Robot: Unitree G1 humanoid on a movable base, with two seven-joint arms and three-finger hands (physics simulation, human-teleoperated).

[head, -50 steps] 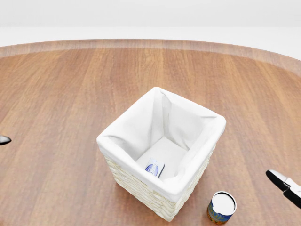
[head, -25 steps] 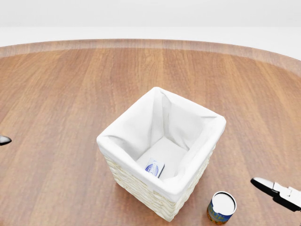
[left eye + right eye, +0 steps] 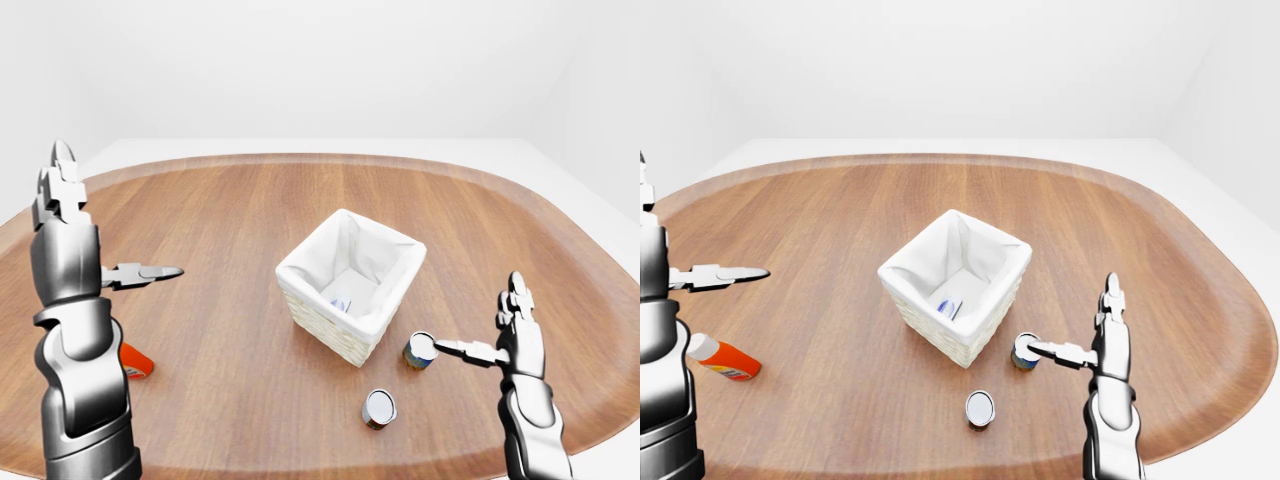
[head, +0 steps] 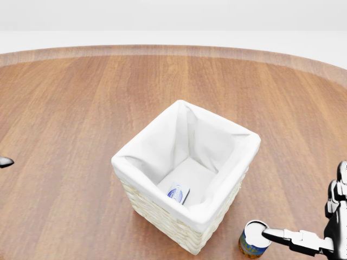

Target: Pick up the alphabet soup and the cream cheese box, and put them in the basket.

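One of the two items already lies where it belongs: the cream cheese box (image 4: 178, 193) rests on the white liner at the bottom of the basket (image 4: 162, 162), which stands near the middle of the wooden surface (image 3: 230, 210). Remaining outside is the alphabet soup (image 4: 254, 238), an upright can just beside the basket's lower-right corner in the head view. Reaching in from the right of the basket, the right hand (image 3: 500, 345) is spread open, two fingers pointing upward and one extended sideways so that its tip meets, or very nearly meets, the can's pale lid; nothing is grasped. Well to the left of the basket, the left hand (image 3: 95, 262) is raised and also open and empty, one finger pointing toward the basket. A second can (image 3: 379, 408) stands below the basket in the left-eye view, apart from the soup, and an orange-and-white bottle (image 3: 722, 358) lies on its side far to the basket's left.

By all appearances the step in hand is the approach to the soup can. Judging from the spread fingers, the next move calls for settling the right hand around the can's side and closing on it, then lifting clear of the rim and releasing over the liner.
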